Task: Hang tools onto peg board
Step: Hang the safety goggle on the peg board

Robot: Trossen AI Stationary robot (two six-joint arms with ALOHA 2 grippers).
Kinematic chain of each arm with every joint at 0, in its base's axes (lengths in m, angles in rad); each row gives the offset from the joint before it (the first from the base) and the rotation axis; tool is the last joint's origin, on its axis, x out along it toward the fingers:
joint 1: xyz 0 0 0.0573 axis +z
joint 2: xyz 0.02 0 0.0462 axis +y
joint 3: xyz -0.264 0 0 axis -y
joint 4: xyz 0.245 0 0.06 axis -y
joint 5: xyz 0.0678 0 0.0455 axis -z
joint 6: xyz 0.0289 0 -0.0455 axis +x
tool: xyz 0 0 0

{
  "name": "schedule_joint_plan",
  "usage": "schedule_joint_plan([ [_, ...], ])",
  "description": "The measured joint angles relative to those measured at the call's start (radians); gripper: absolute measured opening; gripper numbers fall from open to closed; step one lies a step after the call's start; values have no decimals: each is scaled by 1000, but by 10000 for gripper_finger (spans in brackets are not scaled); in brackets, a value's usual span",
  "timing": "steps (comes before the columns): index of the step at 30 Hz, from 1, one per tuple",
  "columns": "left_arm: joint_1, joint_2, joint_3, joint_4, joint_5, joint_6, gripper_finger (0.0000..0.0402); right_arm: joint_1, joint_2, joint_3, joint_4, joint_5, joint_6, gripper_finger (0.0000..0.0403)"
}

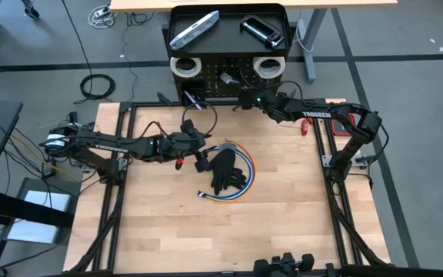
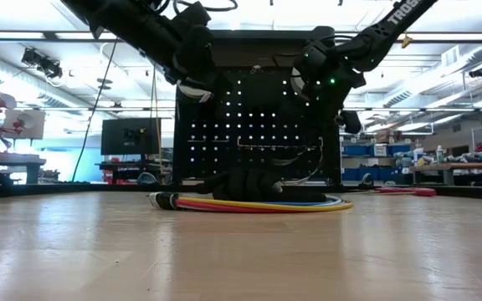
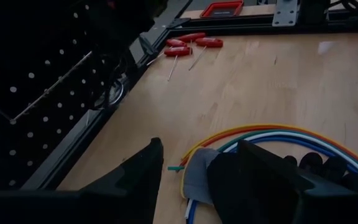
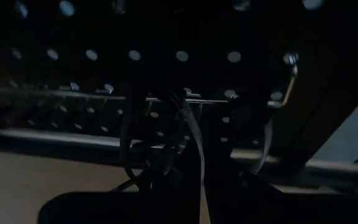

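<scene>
The left tool (image 1: 203, 160), open over the coiled cables (image 1: 233, 188) and black glove (image 1: 225, 171), could snag loops if it closes carelessly. The right tool (image 1: 246, 100), shut at the peg board (image 1: 229, 77), might knock hung wires. Two white tape rolls (image 1: 184, 66) and four red-handled tools (image 3: 188, 43) show.

high: I looked straight down on the peg board (image 1: 229, 65).
low: I faced it level.
wrists: close, forward past each pincer.
</scene>
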State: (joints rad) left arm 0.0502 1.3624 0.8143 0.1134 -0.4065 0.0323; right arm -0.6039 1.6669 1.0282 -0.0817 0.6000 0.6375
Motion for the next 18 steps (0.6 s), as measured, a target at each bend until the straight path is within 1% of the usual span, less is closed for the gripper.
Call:
schedule_joint_plan([
  [5,0,0,0,0,39,-14,211,-19,-5,1,-20,-73,181,12],
  [10,0,0,0,-4,90,-22,211,-19,-5,1,-23,-90,312,12],
  [12,-1,0,0,-4,111,-32,211,-18,-5,1,-23,-96,347,12],
  [18,-14,0,0,-6,119,-37,211,6,-5,1,-66,-93,426,12],
])
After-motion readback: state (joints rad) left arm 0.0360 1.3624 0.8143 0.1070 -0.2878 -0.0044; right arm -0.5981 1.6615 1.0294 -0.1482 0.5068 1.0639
